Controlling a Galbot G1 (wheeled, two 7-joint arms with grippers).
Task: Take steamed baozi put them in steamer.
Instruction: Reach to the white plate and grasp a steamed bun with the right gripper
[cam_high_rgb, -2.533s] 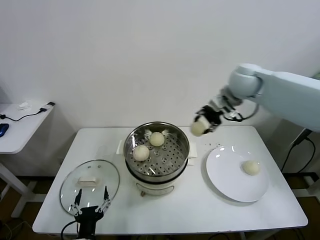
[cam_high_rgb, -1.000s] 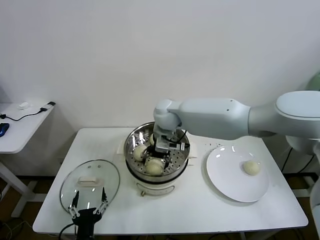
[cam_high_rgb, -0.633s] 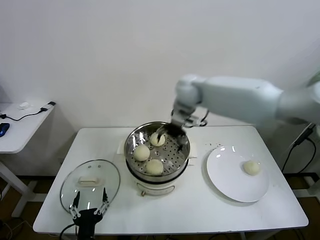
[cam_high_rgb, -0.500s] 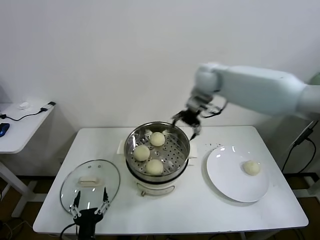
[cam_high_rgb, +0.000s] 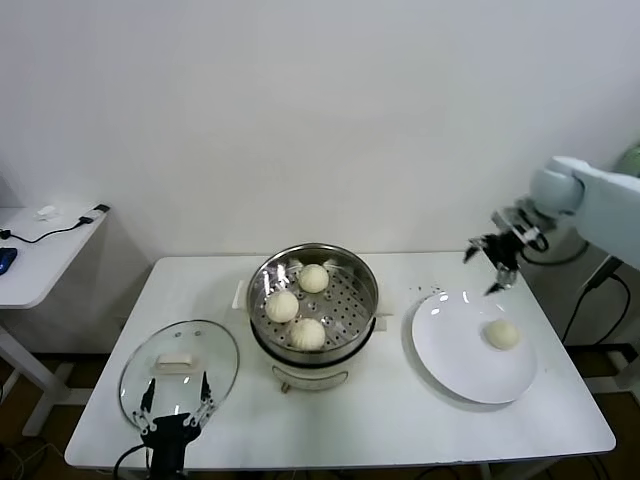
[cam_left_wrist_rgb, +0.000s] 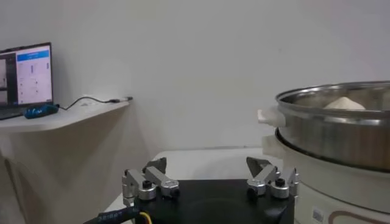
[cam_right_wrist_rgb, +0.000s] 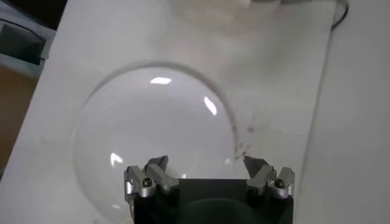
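The steamer (cam_high_rgb: 262, 322) stands mid-table with three steamed baozi in its perforated tray: one at the back (cam_high_rgb: 314, 278), one at the left (cam_high_rgb: 282, 305), one at the front (cam_high_rgb: 307, 333). Another baozi (cam_high_rgb: 502, 335) lies on the white plate (cam_high_rgb: 455, 350) to the right. My right gripper (cam_high_rgb: 488, 266) hovers open and empty above the plate's far edge; its wrist view looks down on the plate (cam_right_wrist_rgb: 152, 134) between the spread jaws of that gripper (cam_right_wrist_rgb: 206, 165). The left gripper (cam_high_rgb: 178, 408) rests open at the table's front left, and its own view (cam_left_wrist_rgb: 208, 169) shows the steamer (cam_left_wrist_rgb: 341, 122) beside it.
A round glass lid (cam_high_rgb: 180, 362) lies flat on the table (cam_high_rgb: 380, 420) at the front left, just beyond the left gripper. A low side table (cam_high_rgb: 40, 240) with cables stands further left. A monitor (cam_left_wrist_rgb: 24, 76) shows in the left wrist view.
The right arm set a third baozi in the steamer, let it go, lifted out and swung right to above the plate. The left arm stayed put.
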